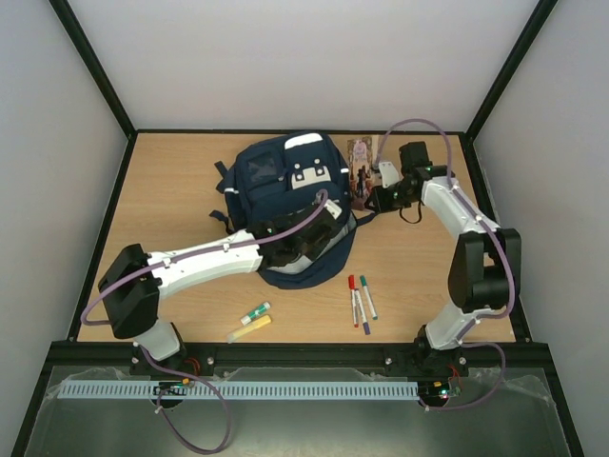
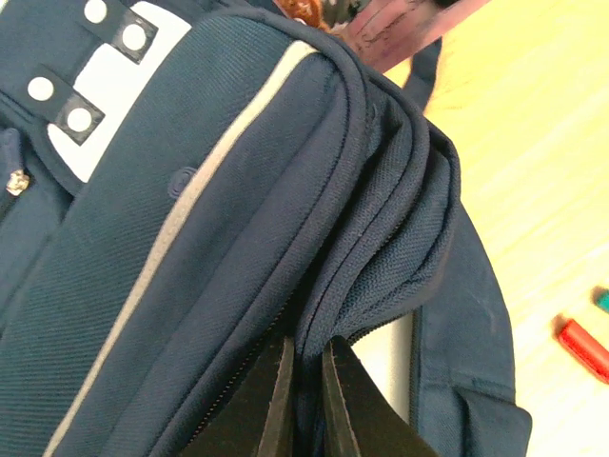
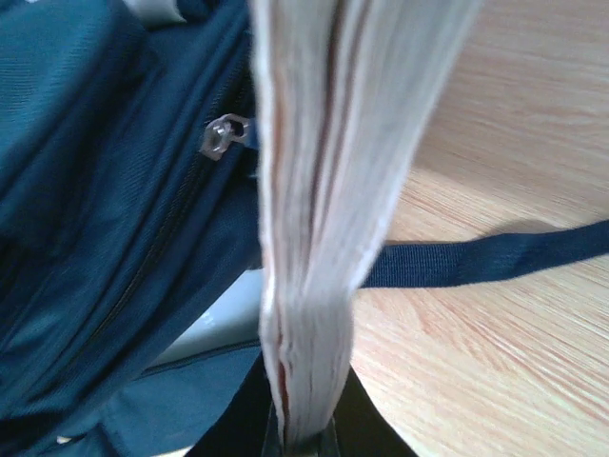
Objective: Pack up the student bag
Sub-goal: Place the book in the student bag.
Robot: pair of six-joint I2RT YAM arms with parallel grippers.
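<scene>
The navy student bag (image 1: pixel 290 195) lies in the middle of the table, its grey-white patch (image 2: pixel 109 90) facing up. My left gripper (image 1: pixel 324 214) is shut on a fold of the bag's zip edge (image 2: pixel 309 357) on its right side. My right gripper (image 1: pixel 373 198) is shut on a thin book (image 1: pixel 362 171), held on edge beside the bag's right side. In the right wrist view the book's page edges (image 3: pixel 324 238) rise from the jaws, with a zip pull (image 3: pixel 221 136) and a dark strap (image 3: pixel 485 259) beside them.
Three markers (image 1: pixel 360 300) lie on the table in front of the bag, one red cap showing in the left wrist view (image 2: pixel 582 345). Two more markers, green (image 1: pixel 254 311) and yellow (image 1: pixel 249 328), lie front left. Black frame rails border the table.
</scene>
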